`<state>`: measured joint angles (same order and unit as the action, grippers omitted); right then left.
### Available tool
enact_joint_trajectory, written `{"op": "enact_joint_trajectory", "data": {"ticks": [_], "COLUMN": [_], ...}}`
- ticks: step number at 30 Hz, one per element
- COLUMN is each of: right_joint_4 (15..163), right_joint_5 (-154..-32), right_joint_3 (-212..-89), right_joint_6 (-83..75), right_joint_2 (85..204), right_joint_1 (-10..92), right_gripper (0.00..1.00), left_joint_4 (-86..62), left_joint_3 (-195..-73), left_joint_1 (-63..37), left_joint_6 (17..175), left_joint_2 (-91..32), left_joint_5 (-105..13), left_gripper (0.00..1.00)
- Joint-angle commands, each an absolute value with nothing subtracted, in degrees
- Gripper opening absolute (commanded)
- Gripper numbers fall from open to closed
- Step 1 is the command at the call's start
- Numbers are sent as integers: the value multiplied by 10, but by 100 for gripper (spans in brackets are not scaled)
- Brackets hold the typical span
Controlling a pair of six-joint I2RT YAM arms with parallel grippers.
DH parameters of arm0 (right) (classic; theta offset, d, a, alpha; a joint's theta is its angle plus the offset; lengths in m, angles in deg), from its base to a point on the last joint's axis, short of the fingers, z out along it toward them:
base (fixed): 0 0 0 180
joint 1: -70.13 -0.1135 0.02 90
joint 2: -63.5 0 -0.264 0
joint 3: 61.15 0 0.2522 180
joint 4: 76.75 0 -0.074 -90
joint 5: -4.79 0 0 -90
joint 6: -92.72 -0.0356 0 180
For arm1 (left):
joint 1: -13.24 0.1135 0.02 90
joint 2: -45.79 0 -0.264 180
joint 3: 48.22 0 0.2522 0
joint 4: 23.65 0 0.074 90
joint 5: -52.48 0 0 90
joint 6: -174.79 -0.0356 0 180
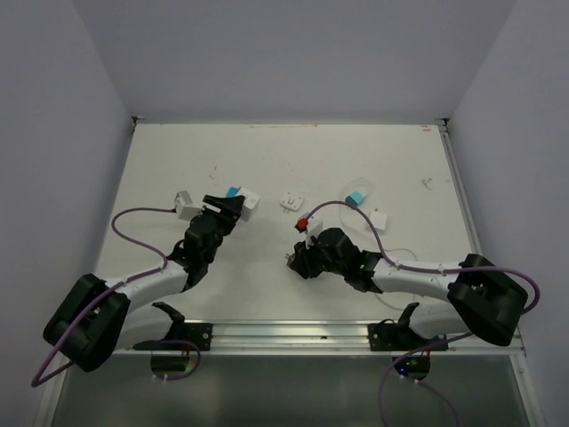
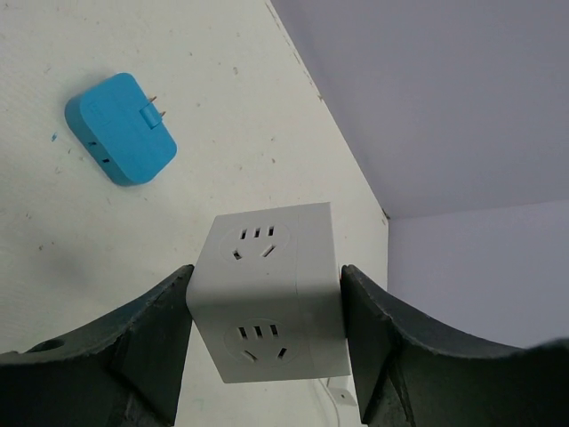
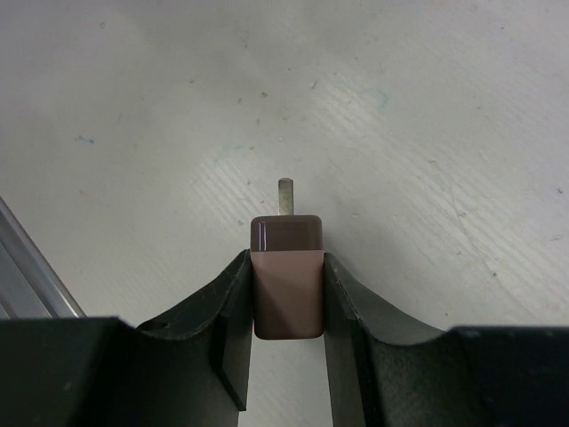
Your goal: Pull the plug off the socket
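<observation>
Clamping the socket (image 2: 267, 294), left fingers (image 2: 133, 356) outstretched; right fingers (image 3: 204, 329), arm folded inward, squeezing the plug (image 3: 286, 276)

The light is bright and even in all three views. It seems to come from above, so the shadows are soft. In the top view the white table (image 1: 356, 160) glows a little. The black arms (image 1: 151, 285) cast only faint grey shadows, and small things there look tiny and fuzzy.

In the left wrist view the socket (image 2: 267, 302) is sharp, with a pale shadow on the table to its left. The left gripper (image 2: 267, 285) is so dark that its fingers (image 2: 133, 356) show little detail.

In the right wrist view the plug (image 3: 286, 285) is clear, with a small shine along its top edge. The right gripper (image 3: 286, 267) is dark too, and a bit blurry at the near edge.
</observation>
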<state>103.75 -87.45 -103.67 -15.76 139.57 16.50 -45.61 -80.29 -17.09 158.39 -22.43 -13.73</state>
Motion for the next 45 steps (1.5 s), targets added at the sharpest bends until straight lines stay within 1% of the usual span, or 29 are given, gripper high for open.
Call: {"op": "enact_joint_trajectory", "data": {"ticks": [1, 5, 9, 11, 15, 20, 24, 26, 27, 30, 31, 33, 34, 36, 37, 40, 42, 44, 45], "right_joint_4": [1016, 991, 1008, 1019, 1026, 1072, 1111, 1123, 1124, 1129, 1128, 1129, 1121, 1106, 1086, 1024, 994, 945, 928], "right_joint_5": [-822, -809, -849, -867, -911, -946, -980, -980, -977, -969, -967, -963, -960, -947, -943, -917, -906, -893, -889], "right_joint_3": [-1041, -1058, -1069, -1090, -1145, -1189, -1205, -1204, -1202, -1185, -1181, -1164, -1161, -1153, -1152, -1153, -1153, -1155, -1157], "right_joint_6": [-162, -165, -200, -208, -224, -306, -344, -357, -364, -370, -373, -372, -367, -348, -340, -306, -290, -261, -242], "right_joint_2": [1373, 1376, 1386, 1406, 1475, 1563, 1610, 1618, 1624, 1625, 1619, 1611, 1598, 1579, 1555, 1512, 1463, 1429, 1389], "right_joint_1": [177, 216, 312, 343, 381, 416, 430, 437, 440, 454, 458, 467, 468, 471, 471, 471, 471, 471, 470], "right_gripper": [0, 0, 0, 0, 0, 0, 13, 28, 39, 52, 59, 69, 75, 79, 84, 88, 90, 94, 97], "left_joint_4": [-460, -436, -433, -435, -437, -441, -459, -469, -474, -488, -491, -499, -500, -501, -502, -503, -501, -498, -493], "left_joint_3": [-811, -787, -743, -729, -707, -697, -688, -685, -686, -686, -686, -686, -687, -688, -689, -694, -699, -702, -705], "left_joint_1": [-166, -166, -166, -166, -166, -166, -166, -166, -166, -166, -166, -166, -166, -166, -166, -166, -166, -166, -166], "left_joint_6": [1528, 1491, 1488, 1488, 1488, 1484, 1482, 1482, 1481, 1482, 1482, 1482, 1482, 1482, 1482, 1480, 1477, 1475, 1475], "left_joint_2": [-189, -156, -134, -125, -118, -124, -135, -147, -156, -171, -179, -186, -192, -198, -202, -210, -215, -222, -223], "left_joint_5": [-153, -200, -256, -285, -321, -349, -363, -371, -372, -389, -395, -399, -402, -404, -408, -416, -423, -433, -437], "left_gripper": [0, 0, 0, 0, 0, 0, 0, 0, 0, 0, 0, 0, 0, 0, 0, 0, 0, 1, 7]}}
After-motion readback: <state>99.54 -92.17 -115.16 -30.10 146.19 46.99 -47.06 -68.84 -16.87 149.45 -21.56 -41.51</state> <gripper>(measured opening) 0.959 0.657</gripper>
